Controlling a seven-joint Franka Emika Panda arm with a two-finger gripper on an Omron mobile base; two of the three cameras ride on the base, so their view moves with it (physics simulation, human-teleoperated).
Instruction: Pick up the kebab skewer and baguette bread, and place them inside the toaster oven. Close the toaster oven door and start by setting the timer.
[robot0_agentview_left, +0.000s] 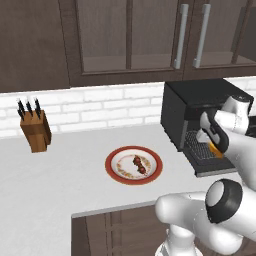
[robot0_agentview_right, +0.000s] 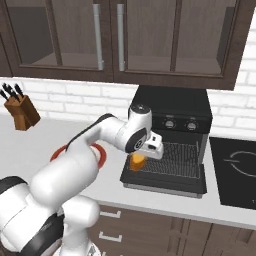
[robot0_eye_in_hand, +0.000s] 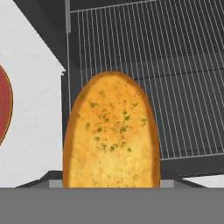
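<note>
Step in hand: bread into oven. Your fingers (robot0_agentview_right: 138, 161) grip the baguette bread (robot0_agentview_right: 137, 161), hanging over the lowered toaster oven door (robot0_agentview_right: 165, 180), over the near left part of the wire rack (robot0_eye_in_hand: 166, 65). Next: carry it inward, then release. Kebab skewer (robot0_agentview_left: 139, 164) waits on the plate (robot0_agentview_left: 114, 173).

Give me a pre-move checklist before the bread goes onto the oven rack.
1. Baguette bread in the pincer: ok, carried above the open toaster oven door.
2. Door down: ok.
3. Wire rack free where visible: ok.
4. Bread past the oven mouth: not ok, it hangs over the door.
5. Kebab skewer on the plate: ok, waiting.
6. Finger contact on the bread: ok.
</note>
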